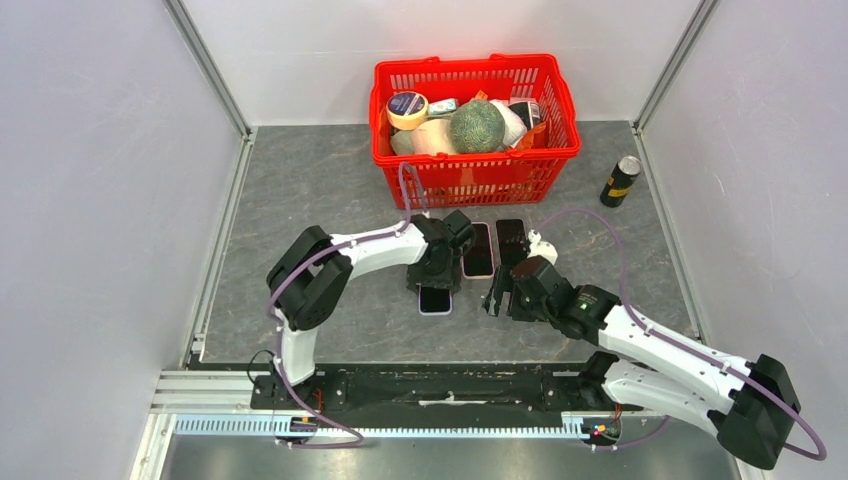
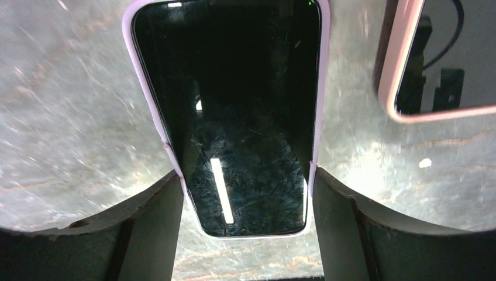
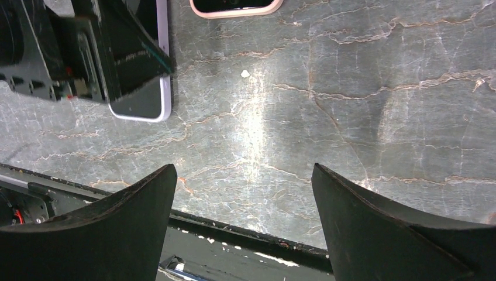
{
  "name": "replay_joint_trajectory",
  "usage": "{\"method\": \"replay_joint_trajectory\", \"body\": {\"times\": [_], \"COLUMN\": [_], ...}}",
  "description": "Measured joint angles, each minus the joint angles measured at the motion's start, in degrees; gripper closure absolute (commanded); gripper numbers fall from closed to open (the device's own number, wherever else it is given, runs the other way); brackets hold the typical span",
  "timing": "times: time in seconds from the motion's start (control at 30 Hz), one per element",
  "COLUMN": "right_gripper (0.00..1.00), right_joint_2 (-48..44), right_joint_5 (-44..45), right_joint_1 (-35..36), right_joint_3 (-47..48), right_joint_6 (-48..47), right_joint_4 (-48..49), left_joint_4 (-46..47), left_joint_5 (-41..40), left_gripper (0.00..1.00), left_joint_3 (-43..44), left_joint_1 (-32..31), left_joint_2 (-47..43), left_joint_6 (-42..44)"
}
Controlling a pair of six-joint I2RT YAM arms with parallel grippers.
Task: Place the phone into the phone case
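Observation:
A phone (image 2: 234,117) with a dark screen sits in a lilac case (image 2: 143,88) and lies flat on the grey table. It also shows in the top view (image 1: 435,299) and in the right wrist view (image 3: 143,102). My left gripper (image 2: 244,193) straddles its lower end, with a finger against each long side of the case. In the top view the left gripper (image 1: 435,275) is right over it. My right gripper (image 1: 500,298) is open and empty, low over bare table (image 3: 244,199) to the right of the phone.
A phone in a pink case (image 1: 478,250) and a black phone (image 1: 512,240) lie side by side just behind the grippers. The pink case's rim (image 2: 403,70) is close on the right. A red basket (image 1: 470,65) of goods stands at the back. A dark can (image 1: 620,180) stands at the right.

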Motion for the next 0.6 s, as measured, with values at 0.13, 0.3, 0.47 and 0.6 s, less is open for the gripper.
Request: {"method": "replay_joint_trajectory", "body": {"times": [0.13,0.3,0.47,0.6], "right_gripper": [0.08,0.08,0.08,0.08], "right_joint_2": [0.02,0.39,0.98,1.01], "right_joint_5": [-0.02,-0.02,-0.04,-0.07], "right_joint_1": [-0.2,-0.24,-0.31,-0.31], "right_joint_3": [0.0,0.0,0.0,0.0], "right_joint_6": [-0.15,-0.31,-0.57,-0.76], "right_joint_4": [-0.04,-0.17,-0.37,-0.37], "left_joint_4": [0.09,1.73,2.12,2.86], "left_joint_5": [-4.44,-8.9,-10.75,-11.41], "left_gripper": [0.65,0.65,0.65,0.57], "left_joint_3": [4.04,8.33,11.28,11.65], "left_joint_1": [1.95,4.24,4.37,4.48], "left_joint_2": [2.82,5.88,8.0,8.35], "left_joint_6": [2.71,6.21,8.26,8.39]}}
